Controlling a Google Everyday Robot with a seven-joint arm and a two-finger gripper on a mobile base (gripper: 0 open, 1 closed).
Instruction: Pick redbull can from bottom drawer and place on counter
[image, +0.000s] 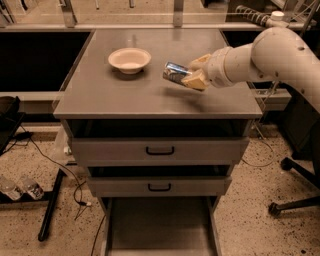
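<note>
The redbull can (174, 73) is a slim silver-and-blue can, held tilted on its side just above the counter (125, 92). My gripper (192, 74) reaches in from the right on a white arm and is shut on the can's right end, with tan fingers (196, 81) on either side of it. The bottom drawer (160, 227) is pulled out below the two handled drawers, and its grey tray looks empty.
A shallow cream bowl (129, 59) sits on the counter's back left, left of the can. The two upper drawers (160, 150) have black handles. An office chair base (295, 200) stands at the right, with cables and bottles (20, 187) on the floor at the left.
</note>
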